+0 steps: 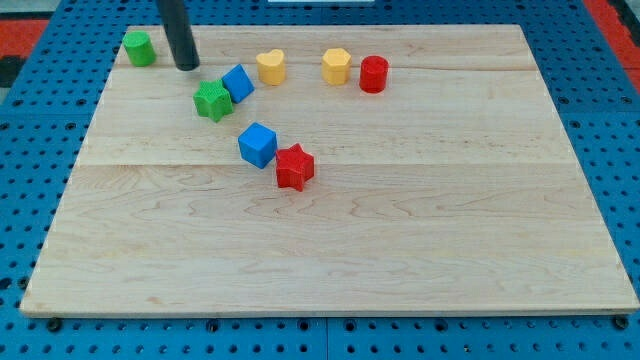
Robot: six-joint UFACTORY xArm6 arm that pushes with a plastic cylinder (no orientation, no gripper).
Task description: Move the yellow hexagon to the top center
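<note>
Our yellow hexagon (337, 66) sits near the view's top, a bit right of the middle of the wooden board (400, 230).

Just to its right we see a red round block (373, 74), almost touching it. To its left sits a yellow heart (270, 67), apart from it. Further left, a blue block (238, 83) touches a green star (212, 100). Lower down, a blue cube (257, 145) touches a red star (294, 167). A green block (139, 48) sits in the top left corner. We have no claw, only a rod; my tip (186, 67) rests between the green block and the green star, well away from the hexagon.
</note>
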